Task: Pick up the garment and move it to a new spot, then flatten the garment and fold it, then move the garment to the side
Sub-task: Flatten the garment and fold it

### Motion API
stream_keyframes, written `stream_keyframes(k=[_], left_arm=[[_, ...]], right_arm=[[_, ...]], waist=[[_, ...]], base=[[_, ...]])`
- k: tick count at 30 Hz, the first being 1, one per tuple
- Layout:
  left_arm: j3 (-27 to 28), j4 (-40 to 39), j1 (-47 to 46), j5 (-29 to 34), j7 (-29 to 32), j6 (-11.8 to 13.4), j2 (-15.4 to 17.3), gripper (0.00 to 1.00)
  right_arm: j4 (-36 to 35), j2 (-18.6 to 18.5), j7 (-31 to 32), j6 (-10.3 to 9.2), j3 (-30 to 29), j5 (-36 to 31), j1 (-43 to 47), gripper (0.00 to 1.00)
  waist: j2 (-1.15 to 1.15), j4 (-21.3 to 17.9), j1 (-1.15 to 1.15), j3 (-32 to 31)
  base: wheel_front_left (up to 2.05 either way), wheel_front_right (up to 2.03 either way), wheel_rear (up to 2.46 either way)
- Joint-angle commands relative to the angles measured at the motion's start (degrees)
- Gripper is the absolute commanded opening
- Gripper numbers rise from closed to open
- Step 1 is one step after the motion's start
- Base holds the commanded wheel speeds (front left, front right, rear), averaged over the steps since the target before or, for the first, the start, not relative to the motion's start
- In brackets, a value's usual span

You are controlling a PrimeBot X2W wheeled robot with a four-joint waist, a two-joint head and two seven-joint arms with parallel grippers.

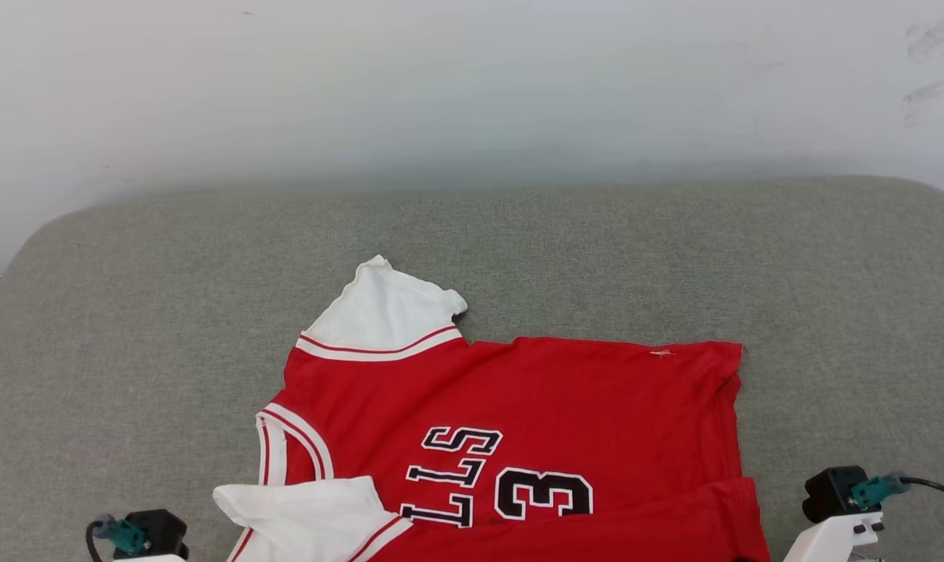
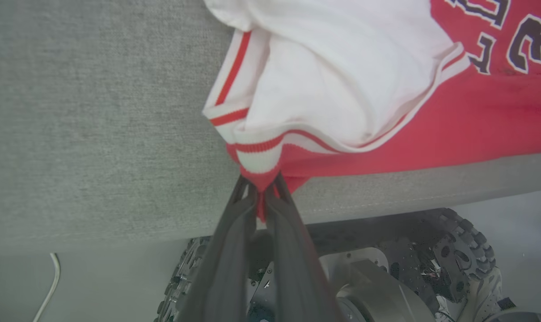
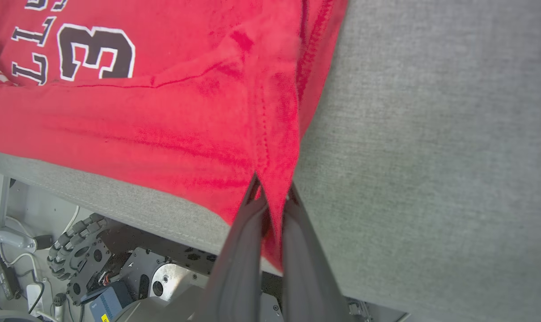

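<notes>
Left gripper (image 2: 261, 190) pinched shut on garment's (image 1: 534, 398) trimmed corner; right gripper (image 3: 272, 201) pinched shut on hem corner. Garment on grey pad (image 1: 129, 328), near edge raised. Paired grip probably keeps the fold line straight.

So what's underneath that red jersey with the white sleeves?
The red white-sleeved jersey lies on a grey fabric pad; the left gripper and right gripper pinch its near edge. Whatever lies beneath the cloth is covered.

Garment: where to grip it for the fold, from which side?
By its two near corners, from the robot's side: the garment lies sideways, near edge at the grey pad rim. The left gripper is shut on the striped trim corner, the right gripper on the hem corner.
</notes>
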Motion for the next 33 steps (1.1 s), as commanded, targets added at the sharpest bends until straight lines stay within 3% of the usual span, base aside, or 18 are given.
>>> stream_keyframes(k=[1,3,4,5,6,15,21,27,33], left_arm=[[-0.34,0.71,0.48,-0.29,-0.50,0.02,-0.92,0.00],[-0.27,1.64,-0.45,0.26,-1.84,-0.14,-2.15,0.00],[-0.19,2.53,-0.85,0.12,-2.51,-0.09,-3.05,0.00],[-0.34,3.30,-1.08,0.06,-2.88,0.03,-3.72,0.28],[-0.56,4.04,-1.53,0.39,-2.97,0.20,-4.13,1.00],[1.61,6.53,-6.91,3.71,-10.18,-0.26,-5.85,1.00],[2.06,5.46,-11.33,7.95,-16.25,-0.67,-6.54,1.00],[3.38,6.51,-17.25,12.62,-24.97,-0.52,-8.49,1.00],[3.98,9.66,-25.49,15.04,-29.96,-1.96,-10.46,1.00]], right_arm=[[0.43,0.62,-0.55,-0.09,-0.46,0.30,1.00,0.00],[1.08,1.27,-1.77,-0.09,-0.87,0.01,1.32,0.00],[1.60,1.84,-2.49,-0.09,-1.00,-0.04,1.47,0.18],[2.02,2.09,-3.52,-0.08,-1.09,-0.46,1.53,0.49],[2.15,2.26,-5.16,-0.08,-1.12,-1.03,1.26,1.00],[2.32,4.34,-24.27,-0.07,-1.29,-8.45,-2.13,1.00],[0.79,7.34,-35.79,-0.07,-4.47,-14.64,-4.36,1.00],[-3.06,9.37,-38.69,-0.07,-6.84,-17.73,-6.60,1.00],[-8.17,10.98,-38.07,-0.07,-7.92,-19.42,-9.34,1.00]], waist=[[0.00,0.02,0.01,0.28],[0.00,0.08,0.01,0.57],[0.00,0.13,0.01,0.68],[0.00,0.16,0.01,0.77],[0.00,0.14,0.01,0.77],[0.00,-0.50,0.01,0.51],[0.00,-0.97,0.01,0.89],[0.00,-1.63,0.01,4.86],[0.00,-2.95,0.01,11.63]], base=[[0.00,0.00,0.00],[0.00,0.00,0.00],[0.00,0.00,0.00],[0.00,0.00,0.00],[0.00,0.00,0.00],[0.00,0.00,0.00],[0.00,0.00,0.00],[0.00,0.00,0.00],[0.00,0.00,0.00]])
